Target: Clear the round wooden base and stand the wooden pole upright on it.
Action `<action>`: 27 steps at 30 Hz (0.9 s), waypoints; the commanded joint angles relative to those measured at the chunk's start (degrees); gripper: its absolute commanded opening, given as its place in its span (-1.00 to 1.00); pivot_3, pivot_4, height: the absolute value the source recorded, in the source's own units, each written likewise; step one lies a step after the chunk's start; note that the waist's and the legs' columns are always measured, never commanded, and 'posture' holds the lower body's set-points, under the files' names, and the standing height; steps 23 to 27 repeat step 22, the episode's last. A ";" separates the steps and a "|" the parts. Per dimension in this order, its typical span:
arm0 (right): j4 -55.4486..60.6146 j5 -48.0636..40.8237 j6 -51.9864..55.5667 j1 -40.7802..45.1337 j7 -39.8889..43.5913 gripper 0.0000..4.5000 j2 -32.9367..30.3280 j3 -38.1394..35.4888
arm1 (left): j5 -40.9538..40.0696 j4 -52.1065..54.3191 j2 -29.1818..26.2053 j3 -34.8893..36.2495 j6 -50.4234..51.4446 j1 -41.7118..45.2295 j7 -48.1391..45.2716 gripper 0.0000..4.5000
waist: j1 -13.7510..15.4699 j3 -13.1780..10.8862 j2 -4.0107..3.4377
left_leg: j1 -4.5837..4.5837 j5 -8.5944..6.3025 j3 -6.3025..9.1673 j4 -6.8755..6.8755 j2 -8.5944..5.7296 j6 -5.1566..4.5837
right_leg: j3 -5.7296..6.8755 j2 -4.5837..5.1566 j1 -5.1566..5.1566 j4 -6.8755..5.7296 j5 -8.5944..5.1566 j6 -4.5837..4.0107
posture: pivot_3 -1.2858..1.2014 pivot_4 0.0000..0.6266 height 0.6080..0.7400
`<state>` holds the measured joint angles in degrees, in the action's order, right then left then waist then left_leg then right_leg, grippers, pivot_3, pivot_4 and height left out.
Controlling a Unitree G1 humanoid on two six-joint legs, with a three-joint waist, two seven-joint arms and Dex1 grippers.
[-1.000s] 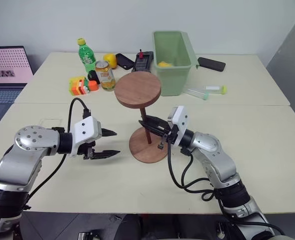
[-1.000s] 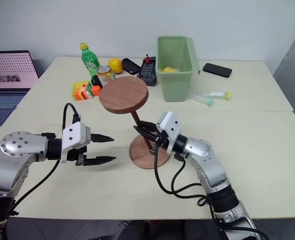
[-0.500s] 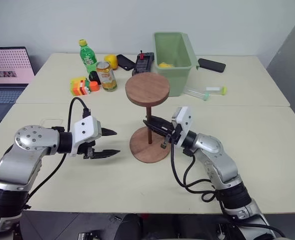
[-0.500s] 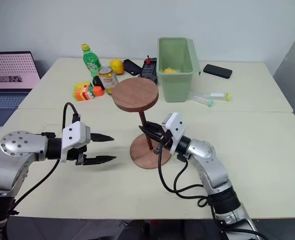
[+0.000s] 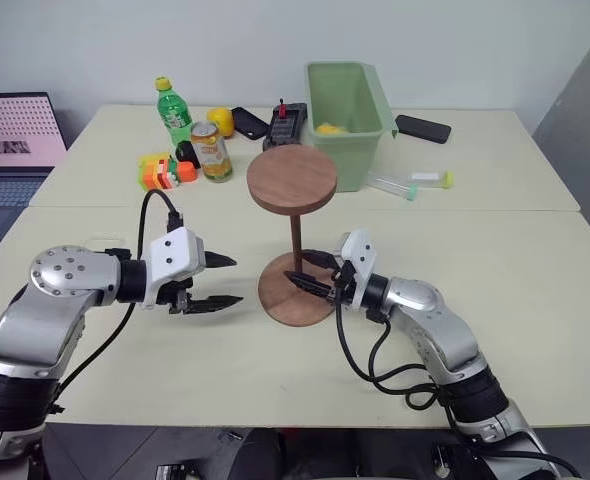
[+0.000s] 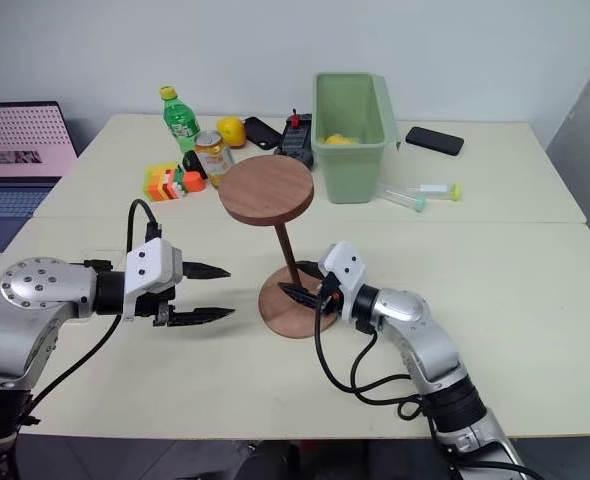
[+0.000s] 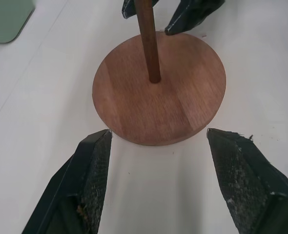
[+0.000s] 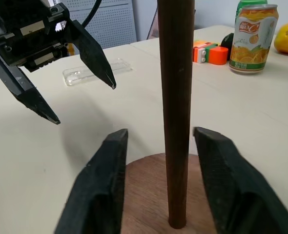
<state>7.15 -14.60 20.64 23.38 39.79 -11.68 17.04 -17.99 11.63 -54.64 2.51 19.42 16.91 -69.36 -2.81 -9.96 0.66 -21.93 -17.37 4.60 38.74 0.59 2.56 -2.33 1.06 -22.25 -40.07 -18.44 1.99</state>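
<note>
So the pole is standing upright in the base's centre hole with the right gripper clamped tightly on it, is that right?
Not quite: the wooden pole does stand upright in the round wooden base, but the right gripper is open, its fingers apart on either side of the pole without touching it, as the right wrist view shows.

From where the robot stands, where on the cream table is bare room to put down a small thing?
Free: the near table in front of the round reddish-brown wooden base, and the right side, nearer than the clear tube. Crowded: the far left, with the green bottle, orange can, colourful blocks, and the far middle, with the green bin.
</note>
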 commanded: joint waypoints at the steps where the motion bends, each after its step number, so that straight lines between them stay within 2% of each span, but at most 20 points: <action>1: 2.93 0.12 0.33 0.10 1.45 0.41 -1.78 0.08 | -1.67 1.70 0.33 0.74 0.67 0.93 0.38 0.44 | 0.04 0.00 0.00 | 0.00 0.00 -0.01 0.00 -0.01 0.00 | 0.00 0.00 0.00 0.00 0.00 0.00 | 0.03 -0.52 1.00; 4: 4.47 0.67 1.21 -0.64 3.03 0.69 -5.49 -0.14 | -0.82 1.02 0.39 1.23 2.41 1.10 2.16 0.44 | 0.09 0.00 0.01 | -0.01 0.00 0.00 0.00 -0.03 0.00 | 0.01 -0.01 0.01 0.02 0.00 0.00 | 0.03 -0.52 1.00; 13: 15.40 -3.12 2.08 -6.62 12.62 0.69 -25.25 -9.27 | 3.17 -1.56 -3.25 2.34 1.87 -1.79 4.13 0.44 | 0.62 -0.05 0.00 | -0.05 -0.01 -0.01 0.00 -0.04 -0.01 | 0.00 0.00 0.01 0.07 0.00 0.01 | 0.03 -0.52 1.00; 17: 23.28 -10.34 3.64 -14.08 18.57 0.69 -35.60 -22.47 | 2.11 -6.21 -5.40 5.97 1.62 -2.88 3.18 0.44 | 0.95 -0.09 0.00 | -0.06 -0.01 0.00 -0.03 0.01 -0.03 | 0.01 0.01 0.01 0.09 -0.01 0.00 | 0.03 -0.52 1.00; 22: 26.36 -14.68 5.75 -18.46 20.06 0.69 -40.24 -29.08 | 1.52 -10.14 -5.79 7.28 -0.24 -2.64 2.40 0.44 | 0.95 -0.08 0.02 | 0.03 -0.02 0.01 -0.02 0.02 -0.03 | 0.02 0.01 0.13 0.08 0.00 0.00 | 0.03 -0.52 1.00; 27: 26.36 -14.68 5.75 -18.46 20.06 0.69 -40.24 -29.08 | 1.52 -10.14 -5.79 7.28 -0.24 -2.64 2.40 0.44 | 0.95 -0.08 0.02 | 0.03 -0.02 0.01 -0.02 0.02 -0.03 | 0.02 0.01 0.13 0.08 0.00 0.00 | 0.03 -0.52 1.00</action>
